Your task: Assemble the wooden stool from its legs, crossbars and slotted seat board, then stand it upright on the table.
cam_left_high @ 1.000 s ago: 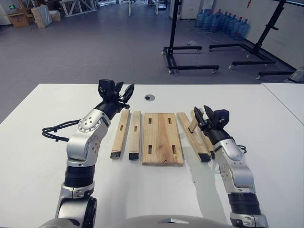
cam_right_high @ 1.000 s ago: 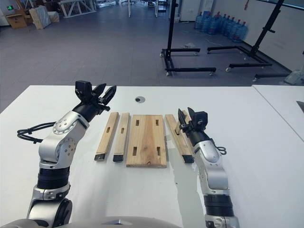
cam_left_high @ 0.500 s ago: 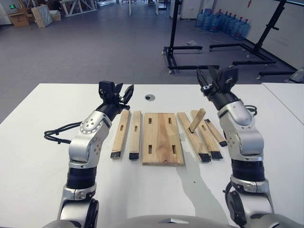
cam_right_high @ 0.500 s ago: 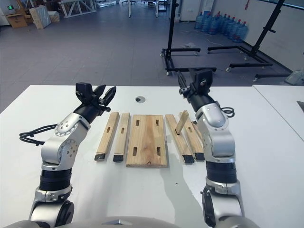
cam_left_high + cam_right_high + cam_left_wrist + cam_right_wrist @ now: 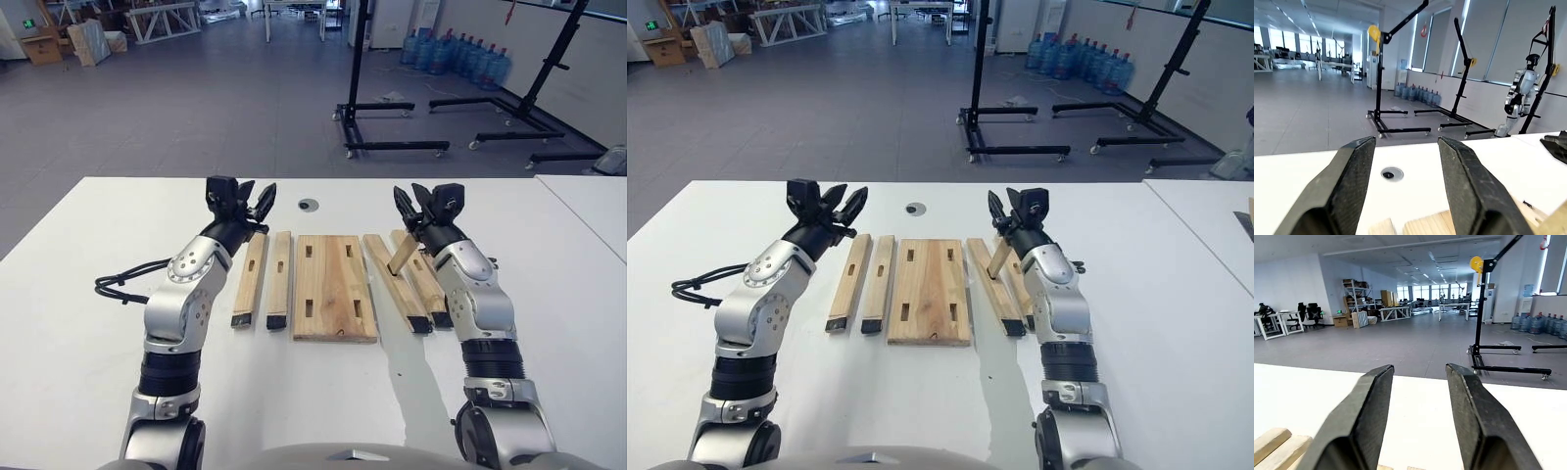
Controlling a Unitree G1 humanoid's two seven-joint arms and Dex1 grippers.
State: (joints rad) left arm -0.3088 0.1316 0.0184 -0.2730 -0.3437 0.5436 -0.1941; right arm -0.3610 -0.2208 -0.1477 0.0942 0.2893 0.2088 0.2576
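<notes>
Seat board: the slotted seat board point(image 5: 336, 286) lies flat in the middle of the table point(image 5: 549, 323), with nothing fitted into its slots.
Left legs: you have one slotted leg point(image 5: 248, 277) and a second leg point(image 5: 278, 277) lying flat side by side, just left of the board and apart from it.
Right legs: two more long pieces, the inner right leg point(image 5: 396, 282) and the outer right leg point(image 5: 428, 284), lie flat just right of the board.
Crossbar: one short crossbar point(image 5: 404, 252) stands up from the slot of the inner right leg. It is seated, not loose.
Left gripper: the left gripper point(image 5: 257, 191) hangs over the far ends of the left legs, fingers spread and holding nothing.
Right gripper: the right gripper point(image 5: 409, 199) sits above the top of the crossbar, fingers apart and empty.
Done: by my reading, one crossbar is fitted into the inner right leg; the other parts are only laid out.
Left: you have the remaining joints to make, then the stool to stand upright.
</notes>
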